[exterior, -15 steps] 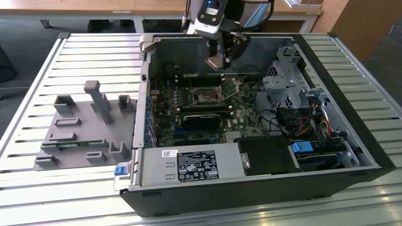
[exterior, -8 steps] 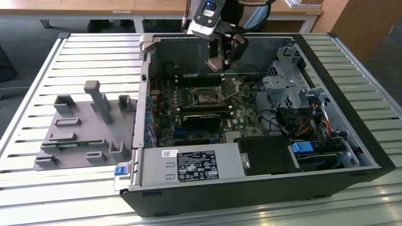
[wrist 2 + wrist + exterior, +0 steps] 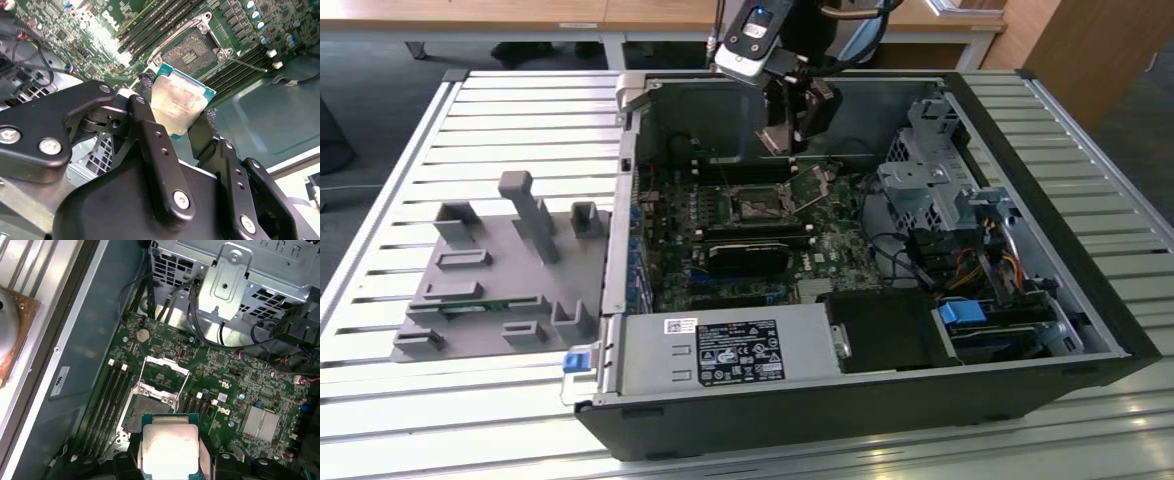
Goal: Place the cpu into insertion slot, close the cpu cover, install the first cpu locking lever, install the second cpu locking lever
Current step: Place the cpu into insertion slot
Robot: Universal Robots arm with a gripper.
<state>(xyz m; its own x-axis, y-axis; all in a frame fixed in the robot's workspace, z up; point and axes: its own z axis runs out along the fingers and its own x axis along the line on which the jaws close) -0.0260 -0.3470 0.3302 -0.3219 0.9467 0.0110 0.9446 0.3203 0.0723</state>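
My gripper (image 3: pixel 790 135) hangs inside the open computer case, above the far part of the green board. It is shut on the cpu (image 3: pixel 181 102), a flat square chip with a pale metal face, pinched by two opposite edges between the black fingers (image 3: pixel 147 120). In the first wrist view the cpu (image 3: pixel 170 447) sits well above the board and just short of the insertion slot (image 3: pixel 149 409). The slot (image 3: pixel 754 207) is bare and dark, with its contacts exposed (image 3: pixel 192 55). The cpu cover (image 3: pixel 165 364) stands tilted open at the socket's right side in the exterior view. A thin locking lever (image 3: pixel 247 63) sticks out beside the socket.
Memory slots (image 3: pixel 107 400) flank the socket. A metal drive cage (image 3: pixel 927 185) with cables fills the case at the exterior view's right, and a power supply (image 3: pixel 734 352) lies at the near side. A grey fixture block (image 3: pixel 500 270) rests on the slatted table at the exterior view's left.
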